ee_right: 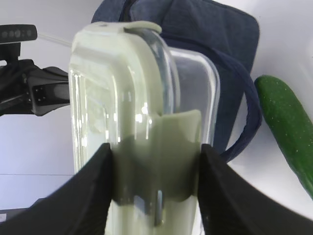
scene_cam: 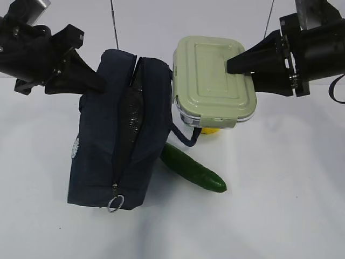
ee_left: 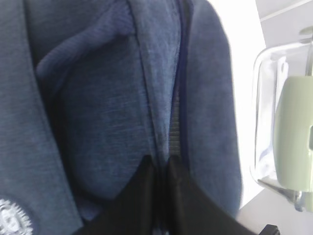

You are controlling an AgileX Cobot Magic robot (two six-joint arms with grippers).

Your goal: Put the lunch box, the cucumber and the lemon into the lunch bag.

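left gripper (scene_cam: 99, 83): fingers together, pinching bag fabric at the top edge beside the zipper
lunch bag (scene_cam: 116, 145): standing, zipper open, narrow gap
cucumber (scene_cam: 194, 170): on table, right of bag
lemon (scene_cam: 211, 130): mostly hidden under box
lunch box (scene_cam: 214, 81): raised, beside bag's right edge
right gripper (ee_right: 155, 164): fingers apart, clamped across box end

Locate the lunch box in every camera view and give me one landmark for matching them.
Exterior view: the lunch box is upper centre-right, lid facing the camera, held by the right gripper.
Left wrist view: only its clear wall and green clip show at the right edge.
Right wrist view: it fills the centre, between the black fingers.
Shared landmark: the lunch bag, beside the box in all three views.
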